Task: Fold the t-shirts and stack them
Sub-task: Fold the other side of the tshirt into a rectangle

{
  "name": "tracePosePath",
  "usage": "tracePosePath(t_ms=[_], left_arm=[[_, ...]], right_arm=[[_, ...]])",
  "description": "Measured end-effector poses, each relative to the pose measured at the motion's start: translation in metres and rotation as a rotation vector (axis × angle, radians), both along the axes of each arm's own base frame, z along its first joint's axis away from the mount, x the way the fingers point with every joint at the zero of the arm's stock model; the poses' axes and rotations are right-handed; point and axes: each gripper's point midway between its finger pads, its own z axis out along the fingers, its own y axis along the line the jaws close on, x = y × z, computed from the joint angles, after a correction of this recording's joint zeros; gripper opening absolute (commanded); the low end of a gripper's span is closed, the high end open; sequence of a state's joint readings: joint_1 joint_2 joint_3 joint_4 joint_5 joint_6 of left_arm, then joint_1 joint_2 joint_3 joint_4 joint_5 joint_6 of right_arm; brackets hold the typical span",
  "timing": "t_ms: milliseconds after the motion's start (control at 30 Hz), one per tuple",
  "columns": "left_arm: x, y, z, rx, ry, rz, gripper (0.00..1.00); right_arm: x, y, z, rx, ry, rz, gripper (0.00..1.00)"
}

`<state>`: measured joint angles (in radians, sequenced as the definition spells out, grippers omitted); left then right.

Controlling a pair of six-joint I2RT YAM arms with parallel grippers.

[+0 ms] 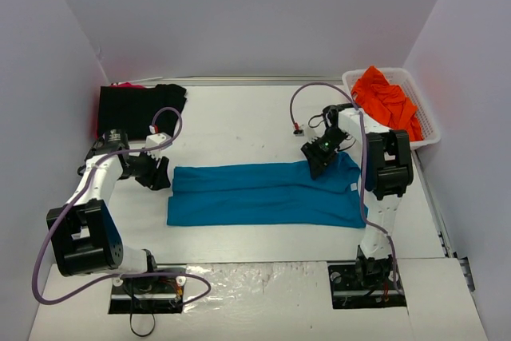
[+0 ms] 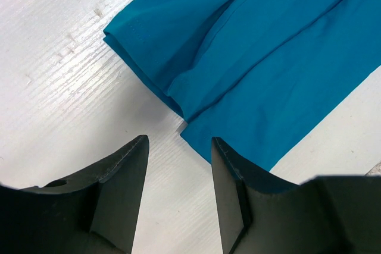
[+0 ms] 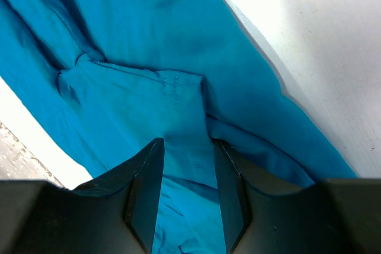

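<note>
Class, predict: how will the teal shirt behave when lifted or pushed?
Probably floppy: the teal t-shirt lies in soft flat folds, so a lifted end should sag. Likely light, being thin cloth. Pushed, it may bunch, like the creases by the right gripper.

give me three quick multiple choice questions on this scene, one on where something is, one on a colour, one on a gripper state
1. Where does the black t-shirt lie?
A. near right corner
B. at the far left of the table
C. dead centre

2. What colour is the cloth in the white basket?
A. black
B. teal
C. orange

3. How is the left gripper?
A. open, above the table at a corner of the teal t-shirt
B. shut on the teal t-shirt
C. shut on the black t-shirt

Answers:
1 B, the top view shows it folded by the left wall, at the far edge.
2 C, orange cloth is heaped in it.
3 A, the left wrist view shows its fingers apart with white table and a corner of the teal t-shirt between them.
</note>
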<state>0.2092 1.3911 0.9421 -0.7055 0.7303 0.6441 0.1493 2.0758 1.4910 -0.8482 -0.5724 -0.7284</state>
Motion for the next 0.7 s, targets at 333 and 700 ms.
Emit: tracePosePath(t_ms=[333,700], left_arm=[[-0.0001,0.0001,-0.0001,0.001,0.0,0.0,0.45],[-0.0009,-0.0004,-0.0005,-0.003,0.003,-0.001,0.45]], right_arm=[[0.0009,-0.0015,-0.0034,0.001,0.001,0.003,0.22],[0.0005,0.0002,-0.0056,0.011,0.001,0.0,0.0]])
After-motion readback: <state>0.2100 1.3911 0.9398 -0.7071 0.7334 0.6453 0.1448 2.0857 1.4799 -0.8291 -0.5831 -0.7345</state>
